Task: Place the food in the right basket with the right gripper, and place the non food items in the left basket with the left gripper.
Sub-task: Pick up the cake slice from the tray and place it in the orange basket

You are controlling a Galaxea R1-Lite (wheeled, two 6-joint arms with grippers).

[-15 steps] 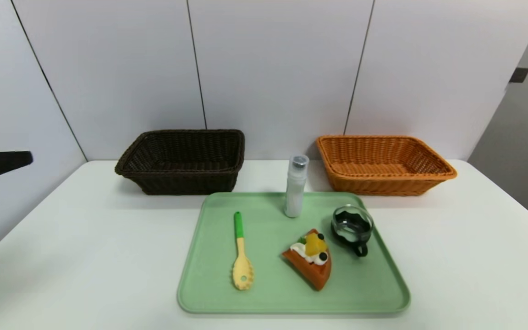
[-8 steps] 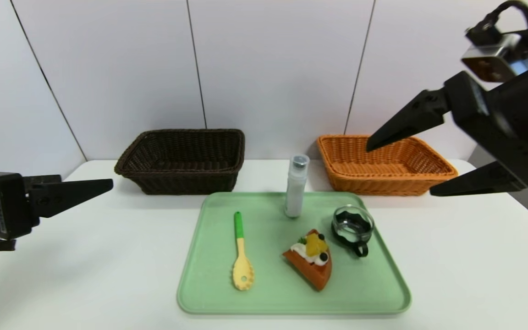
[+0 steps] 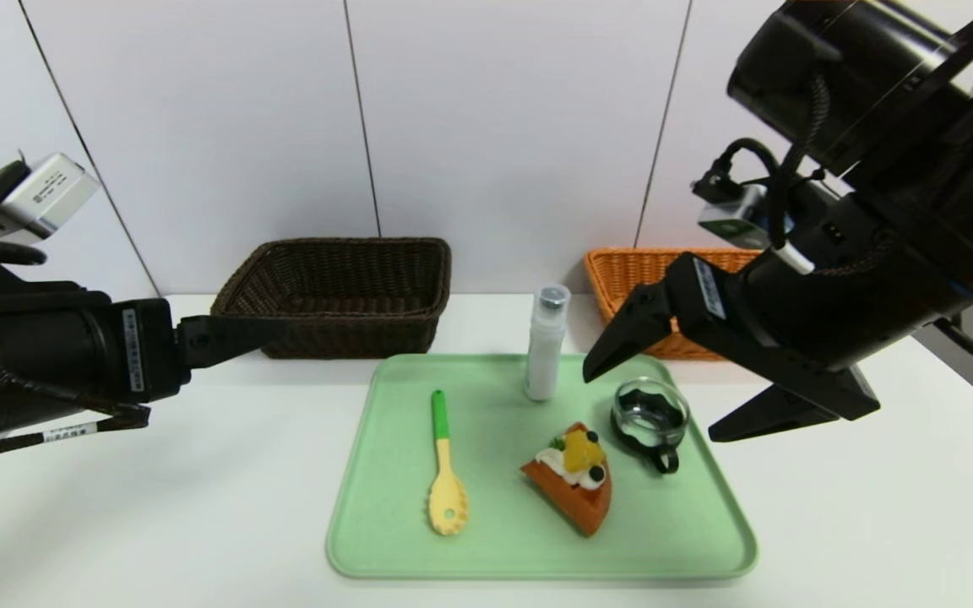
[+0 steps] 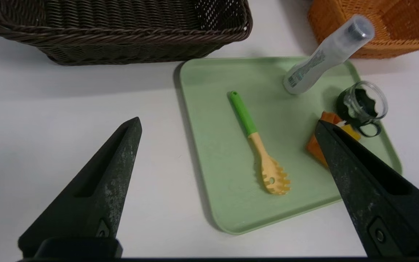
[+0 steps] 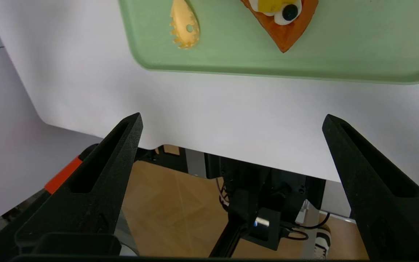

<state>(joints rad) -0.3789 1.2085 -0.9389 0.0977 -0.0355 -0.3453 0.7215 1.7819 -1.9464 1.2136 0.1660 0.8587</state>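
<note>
The cake wedge (image 3: 575, 473), the yellow spoon with green handle (image 3: 445, 473), the white bottle (image 3: 545, 346) and the glass cup in a black holder (image 3: 649, 415) all rest on a green tray (image 3: 385, 523). The bottle stands upright at the tray's far edge. Behind the tray are the dark brown basket (image 3: 339, 295) on the left and the orange basket (image 3: 647, 270) on the right, partly hidden by my right arm. My right gripper (image 3: 654, 404) hangs open in the air above the cup, holding nothing. My left gripper (image 4: 227, 122) is open and empty, left of the tray, pointing toward it.
The white table (image 3: 157, 490) ends at a wall just behind the baskets. Its front edge (image 5: 231, 153) lies close in front of the tray in the right wrist view, with the robot's base and wooden floor below.
Both arms have come into view. The right gripper swung down and left from in front of the orange basket to above the cup. The left gripper moved in and rightward.
</note>
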